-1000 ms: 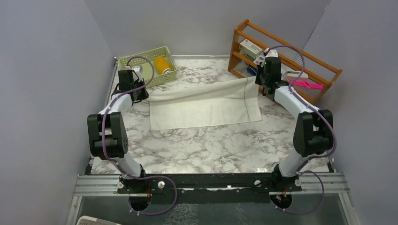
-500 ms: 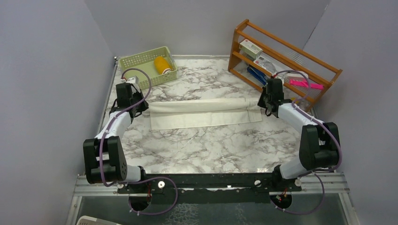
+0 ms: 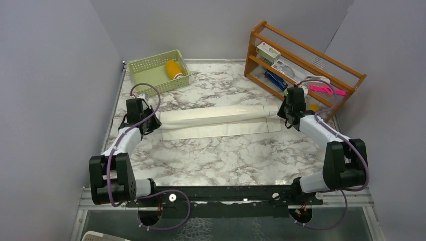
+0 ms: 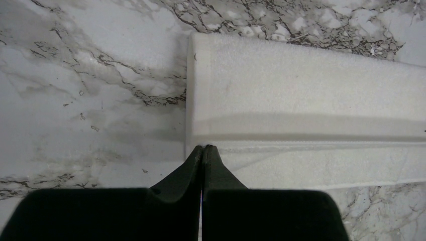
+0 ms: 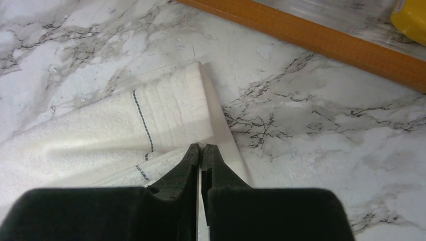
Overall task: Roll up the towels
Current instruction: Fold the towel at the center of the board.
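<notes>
Cream towel (image 3: 216,116), folded over, left fingers (image 4: 193,163) and right fingers (image 5: 190,158) closed at its ends, grip hidden.

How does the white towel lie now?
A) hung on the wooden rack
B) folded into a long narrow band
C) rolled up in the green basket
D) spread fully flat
B: the white towel lies doubled over as a long band, its ends pinched by the left gripper and the right gripper.

The cream towel (image 4: 301,90) runs off the left wrist view's right edge and the right wrist view's left edge. A yellow object (image 5: 412,12) is cropped at the latter's corner. Items on the rack (image 3: 301,43) are too small to identify.
</notes>
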`<action>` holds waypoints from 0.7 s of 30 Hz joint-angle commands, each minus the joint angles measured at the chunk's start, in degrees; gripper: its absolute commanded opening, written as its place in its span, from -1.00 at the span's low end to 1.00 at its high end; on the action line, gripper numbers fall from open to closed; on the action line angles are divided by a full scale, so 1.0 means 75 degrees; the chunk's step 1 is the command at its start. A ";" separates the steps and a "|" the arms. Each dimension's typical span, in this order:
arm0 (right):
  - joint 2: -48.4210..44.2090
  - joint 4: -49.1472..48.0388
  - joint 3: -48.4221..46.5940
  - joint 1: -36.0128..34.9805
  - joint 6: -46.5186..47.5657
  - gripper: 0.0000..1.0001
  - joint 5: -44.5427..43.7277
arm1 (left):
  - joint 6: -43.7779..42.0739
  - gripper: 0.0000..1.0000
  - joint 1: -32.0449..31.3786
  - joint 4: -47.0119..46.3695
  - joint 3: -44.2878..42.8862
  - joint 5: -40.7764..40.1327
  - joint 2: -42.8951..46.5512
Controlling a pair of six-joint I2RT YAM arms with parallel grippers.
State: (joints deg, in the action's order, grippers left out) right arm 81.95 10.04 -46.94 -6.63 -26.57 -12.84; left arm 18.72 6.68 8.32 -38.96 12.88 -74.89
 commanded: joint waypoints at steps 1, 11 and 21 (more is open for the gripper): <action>-0.0129 0.0263 0.0216 0.0094 -0.0245 -0.97 -0.0472 | 0.0211 -1.00 0.0037 0.0312 0.0084 0.0003 0.0051; -0.1046 0.0327 0.0499 0.0089 -0.0405 -0.14 -0.0973 | 0.0734 0.28 0.0040 0.0925 -0.0032 -0.0030 0.1388; -0.1560 -0.0772 0.0475 -0.0087 0.0536 0.04 0.0783 | 0.0493 0.24 0.0059 0.1480 -0.1024 0.1128 -0.0111</action>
State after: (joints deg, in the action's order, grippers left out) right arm 66.78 6.66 -41.78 -6.50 -25.76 -13.21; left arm 23.88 6.70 16.25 -43.68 13.96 -65.80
